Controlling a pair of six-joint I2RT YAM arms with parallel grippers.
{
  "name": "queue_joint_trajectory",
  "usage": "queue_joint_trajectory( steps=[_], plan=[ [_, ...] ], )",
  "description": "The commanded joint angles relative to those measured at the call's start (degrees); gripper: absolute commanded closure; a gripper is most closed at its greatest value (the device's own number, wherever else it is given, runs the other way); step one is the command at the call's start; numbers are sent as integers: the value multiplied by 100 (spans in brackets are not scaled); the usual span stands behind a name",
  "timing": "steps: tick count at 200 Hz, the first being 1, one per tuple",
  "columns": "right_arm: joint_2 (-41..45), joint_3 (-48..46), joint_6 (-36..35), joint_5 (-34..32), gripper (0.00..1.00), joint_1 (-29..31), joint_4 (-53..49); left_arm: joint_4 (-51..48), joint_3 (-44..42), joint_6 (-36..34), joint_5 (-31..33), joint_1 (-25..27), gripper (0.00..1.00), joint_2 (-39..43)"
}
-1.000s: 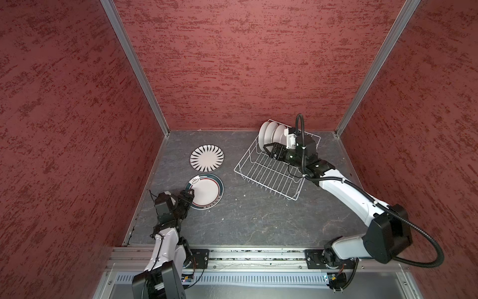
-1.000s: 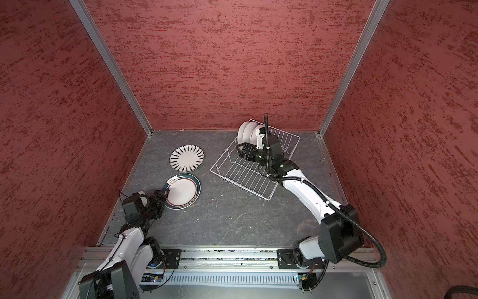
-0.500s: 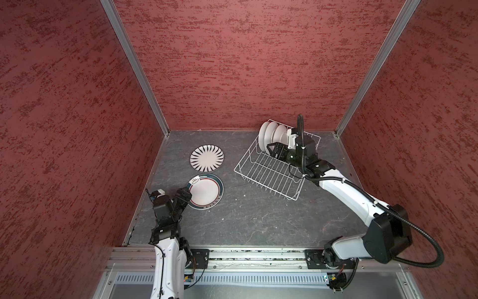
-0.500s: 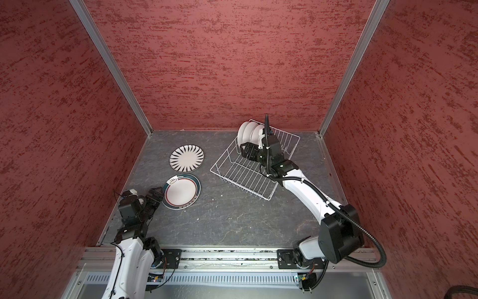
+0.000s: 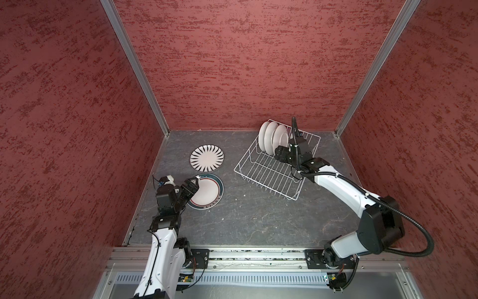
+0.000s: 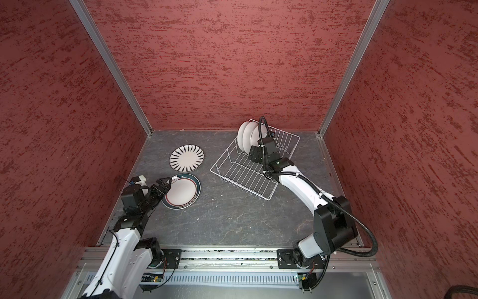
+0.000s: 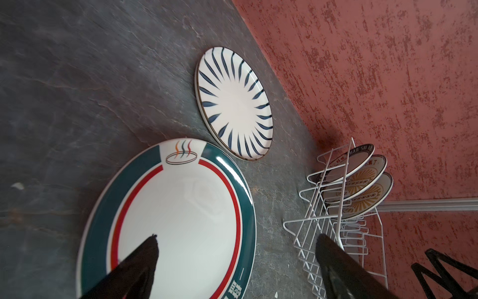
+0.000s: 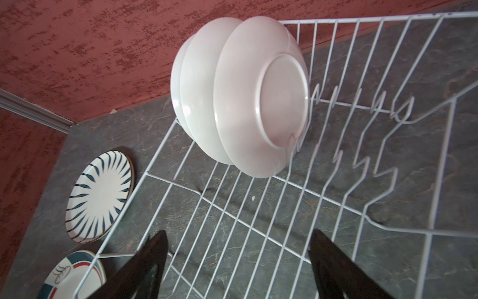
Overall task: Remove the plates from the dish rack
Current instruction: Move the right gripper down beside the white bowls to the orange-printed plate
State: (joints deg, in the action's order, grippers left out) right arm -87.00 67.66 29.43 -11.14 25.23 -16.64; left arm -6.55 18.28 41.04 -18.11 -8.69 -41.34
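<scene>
This is looking like a robot test booth in a lab: red textured panels [image 5: 245,64] are boxing in a grey tabletop [image 5: 245,220], metal posts [image 5: 135,67] are rising at 11 and 1 o'clock, two robot arms [image 5: 341,189] are sitting on a rail [image 5: 258,255] at 6 o'clock, and a dish rack [image 5: 269,173] with plates [image 5: 270,139] is hinting at a kitchen.

We see the worktop [image 5: 248,217] as dark grey with pale veins, the walls [image 5: 245,64] mottled brick red. The dish rack [image 5: 267,172] is white wire. Its three racked plates [image 5: 270,141] show white backs; the left wrist view gives orange sunbursts and a dark lettered rim. The striped plate [image 5: 207,158] is white with dark blue radial strokes; the near plate [image 5: 208,191], white with teal rim and red ring.
</scene>
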Motion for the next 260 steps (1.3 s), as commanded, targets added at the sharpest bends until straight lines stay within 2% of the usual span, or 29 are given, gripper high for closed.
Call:
queue_joint_trajectory(
  steps=[1, 31, 78, 133, 168, 219, 260],
  plan=[
    [-171, 312, -145, -615, 14, 115, -230, 362, 204, -114, -105, 253, 5, -264],
    [-579, 542, -238, -1239, 14, 386, -436, 519, 253, -63, 74, 544, 5, -394],
    [-1454, 1372, -86, -2171, 12, 780, -950, 435, 385, -69, 175, 715, 5, -434],
    [-2810, 3013, 145, -3643, 8, 1122, -2181, 362, 413, -64, 222, 754, 5, -401],
    [-3309, 3665, 260, -4435, 8, 1234, -2736, 347, 355, -42, 237, 772, 5, -397],
    [-3846, 4373, 88, -4890, 7, 1238, -3143, 356, 317, 8, 231, 781, 5, -342],
    [-4066, 4596, -380, -5014, 5, 1222, -2729, 287, 351, 9, 187, 781, 5, -333]
  ],
)
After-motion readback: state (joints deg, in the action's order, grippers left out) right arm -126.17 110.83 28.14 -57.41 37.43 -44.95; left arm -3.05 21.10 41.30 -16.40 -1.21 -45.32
